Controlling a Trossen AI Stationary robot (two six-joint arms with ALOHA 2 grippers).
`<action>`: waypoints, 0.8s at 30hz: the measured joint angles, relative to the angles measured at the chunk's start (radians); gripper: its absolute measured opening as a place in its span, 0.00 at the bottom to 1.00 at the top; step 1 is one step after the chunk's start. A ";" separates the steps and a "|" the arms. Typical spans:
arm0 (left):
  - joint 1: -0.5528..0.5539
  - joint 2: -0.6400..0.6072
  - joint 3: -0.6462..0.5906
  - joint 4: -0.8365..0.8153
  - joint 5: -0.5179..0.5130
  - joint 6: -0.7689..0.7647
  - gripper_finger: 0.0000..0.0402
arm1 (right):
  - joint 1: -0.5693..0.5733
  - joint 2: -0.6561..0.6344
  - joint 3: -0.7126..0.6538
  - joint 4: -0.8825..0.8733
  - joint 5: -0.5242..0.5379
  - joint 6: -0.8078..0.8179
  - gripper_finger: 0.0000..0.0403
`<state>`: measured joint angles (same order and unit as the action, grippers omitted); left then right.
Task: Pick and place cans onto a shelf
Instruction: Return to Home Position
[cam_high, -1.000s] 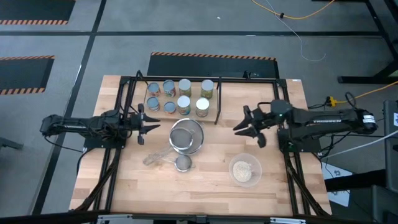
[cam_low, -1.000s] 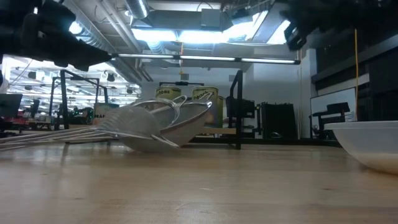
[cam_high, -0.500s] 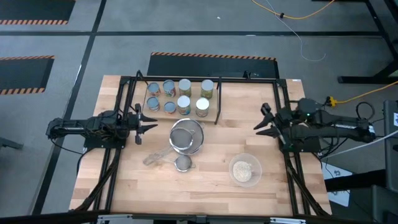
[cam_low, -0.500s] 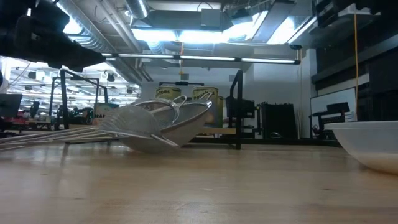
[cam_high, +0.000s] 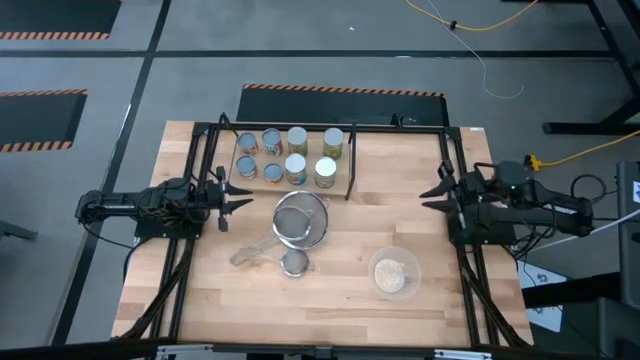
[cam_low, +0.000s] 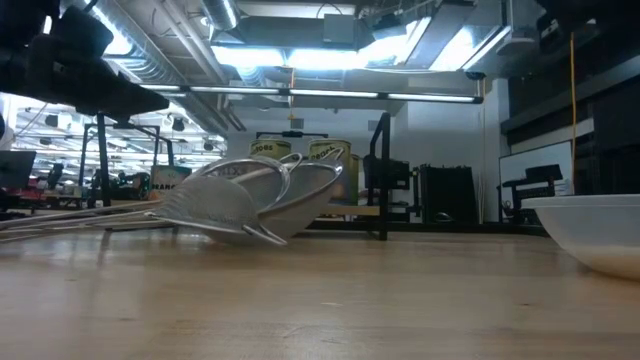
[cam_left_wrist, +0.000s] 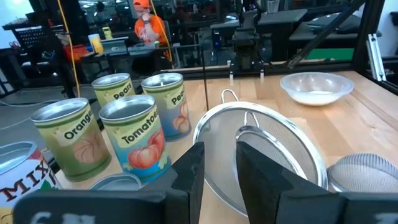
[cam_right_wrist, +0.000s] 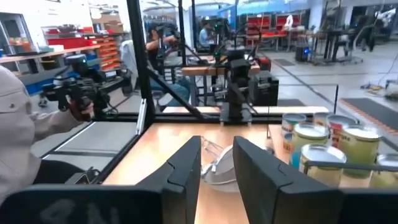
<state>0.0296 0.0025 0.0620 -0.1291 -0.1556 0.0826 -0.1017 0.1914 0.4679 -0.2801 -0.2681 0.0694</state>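
Several cans (cam_high: 285, 155) stand upright on the board base of the shelf (cam_high: 349, 170), a black rod rack at the table's far side. They have light-blue or cream tops. My left gripper (cam_high: 238, 197) hovers open and empty near the table's left edge, just short of the shelf's left end. Its wrist view shows the cans (cam_left_wrist: 134, 140) close ahead. My right gripper (cam_high: 432, 195) hovers open and empty by the table's right edge, with the cans (cam_right_wrist: 329, 146) far off. In the low view the cans (cam_low: 328, 152) show behind the strainers.
Two nested metal mesh strainers (cam_high: 300, 218) and a smaller one (cam_high: 294, 262) lie mid-table, in front of the shelf. A clear glass bowl of beige stuff (cam_high: 394, 272) stands toward the near right. Black frame rails (cam_high: 190, 230) run along both table sides. A person (cam_right_wrist: 18, 143) shows beyond the table.
My right gripper has drawn back from the middle of the table toward the right edge, staying open and empty. The cans, strainers and bowl have stayed in place.
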 joint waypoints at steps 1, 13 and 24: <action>0.000 0.000 0.000 0.000 0.000 -0.001 0.22 | 0.000 -0.010 0.000 -0.001 0.001 0.000 0.24; 0.000 0.000 0.000 0.001 0.000 -0.002 0.22 | 0.000 -0.192 -0.274 0.228 -0.002 -0.019 0.24; 0.000 0.000 0.000 0.002 0.004 -0.002 0.21 | 0.000 -0.190 -0.398 0.377 0.071 0.015 0.24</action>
<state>0.0296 0.0025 0.0620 -0.1276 -0.1520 0.0811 -0.1017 0.0017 0.0694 0.0967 -0.1971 0.0843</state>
